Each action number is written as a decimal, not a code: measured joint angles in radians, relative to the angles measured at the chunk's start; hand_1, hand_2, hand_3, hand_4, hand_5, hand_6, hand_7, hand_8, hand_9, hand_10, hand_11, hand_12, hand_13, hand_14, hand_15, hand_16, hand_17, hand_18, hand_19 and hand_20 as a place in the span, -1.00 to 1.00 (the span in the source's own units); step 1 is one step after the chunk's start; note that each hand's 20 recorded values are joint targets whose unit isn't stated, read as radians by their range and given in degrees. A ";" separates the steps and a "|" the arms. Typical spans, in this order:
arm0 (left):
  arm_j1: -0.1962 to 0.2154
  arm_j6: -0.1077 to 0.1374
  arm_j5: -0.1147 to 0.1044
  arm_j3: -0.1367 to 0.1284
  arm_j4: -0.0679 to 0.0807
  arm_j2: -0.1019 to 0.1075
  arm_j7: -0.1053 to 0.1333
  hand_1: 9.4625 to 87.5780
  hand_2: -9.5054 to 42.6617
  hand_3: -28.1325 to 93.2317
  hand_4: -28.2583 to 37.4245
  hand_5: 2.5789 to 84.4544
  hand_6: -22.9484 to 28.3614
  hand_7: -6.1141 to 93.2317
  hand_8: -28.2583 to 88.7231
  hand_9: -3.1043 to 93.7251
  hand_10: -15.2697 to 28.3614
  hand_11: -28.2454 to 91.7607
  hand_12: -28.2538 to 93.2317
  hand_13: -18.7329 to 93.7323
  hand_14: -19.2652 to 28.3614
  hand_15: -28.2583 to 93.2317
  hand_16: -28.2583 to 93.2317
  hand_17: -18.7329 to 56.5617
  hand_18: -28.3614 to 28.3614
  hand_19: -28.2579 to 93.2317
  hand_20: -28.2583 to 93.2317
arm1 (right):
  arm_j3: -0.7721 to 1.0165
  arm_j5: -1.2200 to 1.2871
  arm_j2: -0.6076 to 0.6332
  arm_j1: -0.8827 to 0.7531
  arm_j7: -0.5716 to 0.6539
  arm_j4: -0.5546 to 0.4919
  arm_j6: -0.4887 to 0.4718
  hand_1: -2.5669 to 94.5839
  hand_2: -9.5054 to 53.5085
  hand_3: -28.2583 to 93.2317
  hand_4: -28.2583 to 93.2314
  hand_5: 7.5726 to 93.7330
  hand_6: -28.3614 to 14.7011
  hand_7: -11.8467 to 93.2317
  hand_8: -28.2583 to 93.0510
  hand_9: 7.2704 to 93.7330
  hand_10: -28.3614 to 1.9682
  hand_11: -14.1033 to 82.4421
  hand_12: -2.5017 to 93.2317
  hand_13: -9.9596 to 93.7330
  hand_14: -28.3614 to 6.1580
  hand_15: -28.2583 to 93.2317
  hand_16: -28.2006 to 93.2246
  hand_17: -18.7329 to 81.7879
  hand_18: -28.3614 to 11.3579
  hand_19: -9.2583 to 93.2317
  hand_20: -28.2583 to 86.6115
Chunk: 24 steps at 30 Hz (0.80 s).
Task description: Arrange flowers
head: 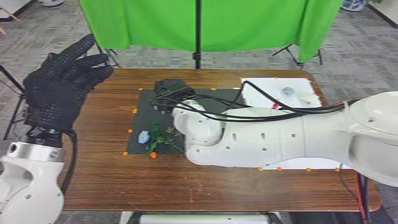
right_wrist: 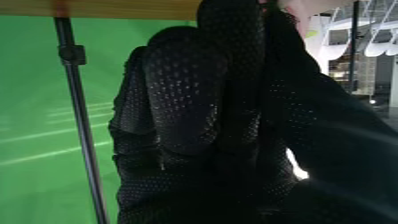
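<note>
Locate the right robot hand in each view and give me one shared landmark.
Head view: the right robot hand is left of centre, at the far edge of the dark mat.
Right wrist view: this hand, close up, before the green cloth.
Shared landmark: the black pole against the cloth.

Partly hidden or indistinct items, 1 table (head: 98, 175).
Dark mat (head: 147, 110): right side behind the right arm (head: 275, 137), as is the middle stretch of the table's right edge. White sheet (head: 258, 84), far-right corner: middle covered. On it, 2 pieces, bluish (head: 288, 91) and pale (head: 307, 98): too small to name. Right hand (head: 169, 89), toward the far edge: partly behind black cables (head: 240, 118), hold unreadable. Greenery (head: 158, 137) on mat: stems blurred. Both arms: cut off by the head view's edges. Right wrist view, pinkish thing (right_wrist: 308, 7): cut off, unidentifiable.
</note>
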 measured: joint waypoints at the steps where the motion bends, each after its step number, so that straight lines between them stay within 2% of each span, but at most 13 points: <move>1: 0.000 0.000 0.000 0.001 0.000 0.000 0.001 -0.78 -0.39 0.71 -1.00 -0.20 0.24 -0.65 -0.65 -0.27 0.61 -0.04 -0.34 -0.26 0.98 0.46 -0.72 -0.69 0.83 0.42 -0.07 | -0.003 0.001 -0.002 0.001 0.001 0.000 0.002 0.09 -1.00 0.50 -1.00 0.65 0.53 -0.38 -0.55 0.98 0.55 -0.21 -0.56 0.81 0.51 0.44 -0.20 0.01 -0.34 0.88 -0.21; 8: -0.021 0.000 0.000 0.021 0.004 0.010 0.002 -0.78 -0.39 0.71 -1.00 -0.20 0.24 -0.65 -0.65 -0.27 0.61 -0.03 -0.33 -0.26 0.98 0.46 -0.72 -0.69 0.83 0.42 -0.07 | -0.039 0.010 -0.022 0.022 0.027 0.001 0.026 0.10 -0.98 0.33 -1.00 0.63 0.52 -0.38 -0.56 0.97 0.55 -0.21 -0.60 0.81 0.49 0.44 -0.21 0.00 -0.35 0.87 -0.19; 15: -0.026 -0.001 0.000 0.019 0.004 0.014 0.001 -0.78 -0.39 0.72 -1.00 -0.20 0.24 -0.65 -0.65 -0.27 0.61 -0.03 -0.34 -0.26 0.98 0.46 -0.72 -0.69 0.83 0.42 -0.07 | -0.049 0.010 -0.039 0.030 0.063 0.005 0.063 0.17 -0.97 0.06 -1.00 0.59 0.53 -0.39 -0.61 0.97 0.52 -0.22 -0.60 0.82 0.47 0.43 -0.22 0.00 -0.37 0.88 -0.17; 18: -0.026 -0.001 0.000 0.019 0.004 0.014 0.001 -0.78 -0.40 0.72 -1.00 -0.20 0.24 -0.65 -0.65 -0.27 0.61 -0.03 -0.34 -0.26 0.98 0.46 -0.72 -0.69 0.83 0.42 -0.07 | -0.050 0.005 -0.043 0.030 0.083 0.007 0.072 0.16 -0.97 0.01 -0.96 0.59 0.54 -0.39 -0.73 0.97 0.50 -0.22 -0.60 0.82 0.46 0.43 -0.22 0.00 -0.38 0.88 -0.18; 24: -0.024 -0.001 0.000 0.019 0.004 0.014 0.003 -0.77 -0.40 0.72 -1.00 -0.20 0.24 -0.65 -0.65 -0.27 0.61 -0.03 -0.34 -0.26 0.98 0.46 -0.72 -0.69 0.83 0.42 -0.07 | -0.051 0.004 -0.046 0.030 0.096 0.008 0.082 0.15 -0.96 -0.07 -0.92 0.58 0.52 -0.38 -0.76 0.96 0.48 -0.22 -0.60 0.82 0.43 0.43 -0.22 0.00 -0.39 0.88 -0.17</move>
